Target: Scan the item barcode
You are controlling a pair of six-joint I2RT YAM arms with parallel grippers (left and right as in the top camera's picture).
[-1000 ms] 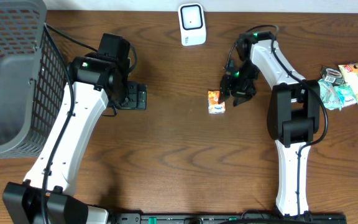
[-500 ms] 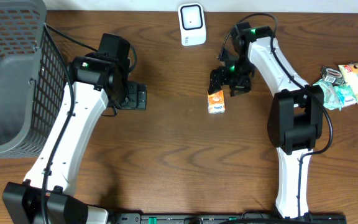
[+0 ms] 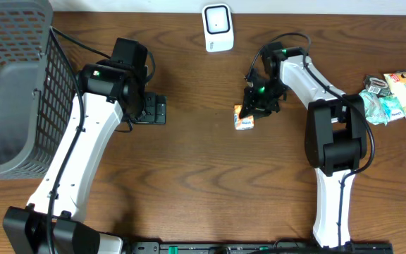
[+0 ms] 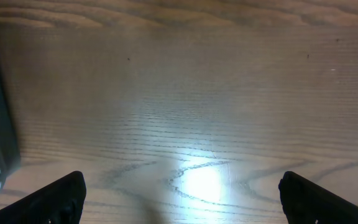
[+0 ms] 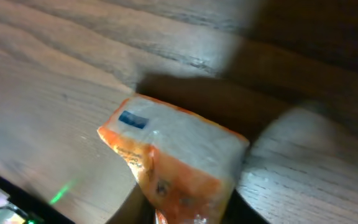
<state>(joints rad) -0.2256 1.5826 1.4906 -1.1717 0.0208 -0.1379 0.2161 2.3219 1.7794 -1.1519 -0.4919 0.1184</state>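
Basket: a grey mesh basket [image 3: 13, 77] stands at the far left edge of the bench [image 3: 189, 183], apart from the action, probably there to receive items once they are scanned.

Left gripper: the left gripper [image 4: 182, 196] hovers with jaws spread wide over bare wood just right of the basket and holds nothing. It stays well clear of the other arm's working space.

Scanner: a white barcode scanner [image 3: 218, 28] sits at the bench's far edge, about midway along it, with open wood in front of it so a pack can be presented.

Orange packet: the item to be scanned, a small orange packet [image 3: 244, 120], lies near the middle of the bench, below and slightly right of the scanner. In the right wrist view it looks tipped, one end raised.

Right gripper: the right gripper [image 3: 254, 106] is down at the packet's upper end, jaws narrowed and apparently pinching it. The grip looks like preparation for lifting it towards the scanner.

Snack pile: more wrapped snacks [image 3: 397, 95] wait at the right edge, within the right arm's reach.
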